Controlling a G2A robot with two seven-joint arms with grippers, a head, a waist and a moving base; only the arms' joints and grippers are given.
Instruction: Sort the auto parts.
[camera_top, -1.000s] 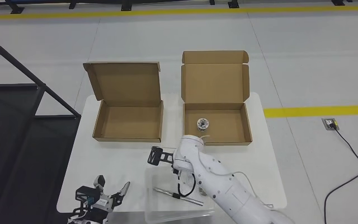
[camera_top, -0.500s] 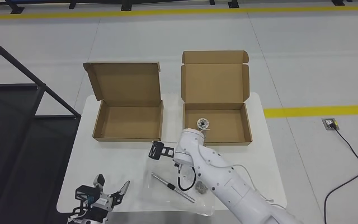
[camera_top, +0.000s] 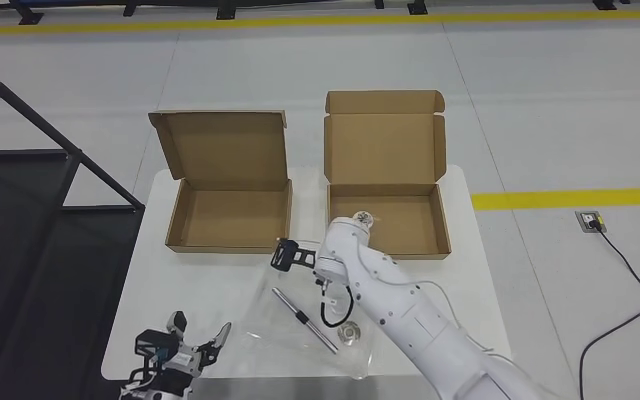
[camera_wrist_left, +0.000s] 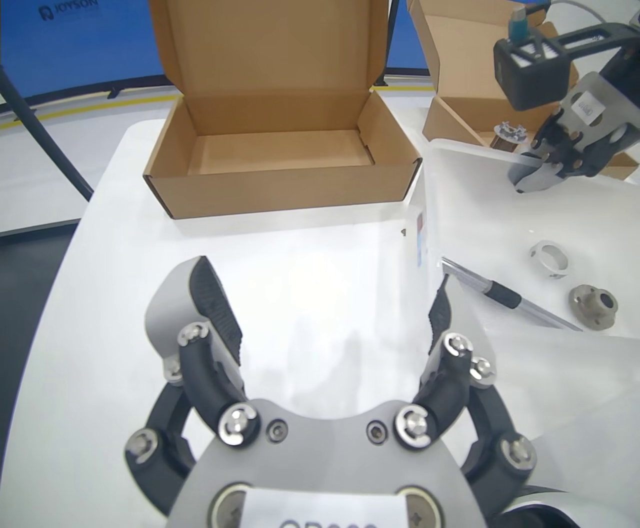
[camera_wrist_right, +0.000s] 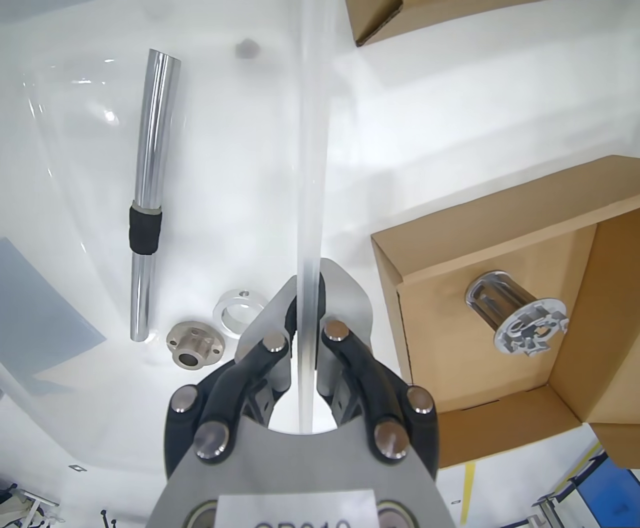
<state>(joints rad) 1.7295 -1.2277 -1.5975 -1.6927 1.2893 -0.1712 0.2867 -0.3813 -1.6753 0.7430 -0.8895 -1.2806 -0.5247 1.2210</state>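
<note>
You have one finned metal part (camera_wrist_right: 517, 317) in the brown cardboard box (camera_top: 410, 228) right of centre in the top view. The chrome steel rod (camera_wrist_right: 150, 150), silver metal ring (camera_wrist_right: 235, 314) and grey flanged metal hub (camera_wrist_right: 195, 345) wait in the clear plastic bin (camera_wrist_right: 312, 150). Your right gripper (camera_wrist_right: 306, 305) pinches the bin's wall, and your left gripper (camera_wrist_left: 330, 310) has its fingers apart.

Chrome rod (camera_wrist_right: 146, 165) with black band flat in clear plastic bin (camera_wrist_right: 311, 150), ring collar (camera_wrist_right: 234, 311) and flanged hub (camera_wrist_right: 195, 346) beside its end, finned metal part (camera_wrist_right: 520, 315) inside cardboard box (camera_wrist_right: 440, 350)

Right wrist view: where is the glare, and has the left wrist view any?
Right wrist view: a bright streak runs along the metal rod, and the clear bin gleams white at the right tool. Left wrist view: the table shines before the left tool.
</note>
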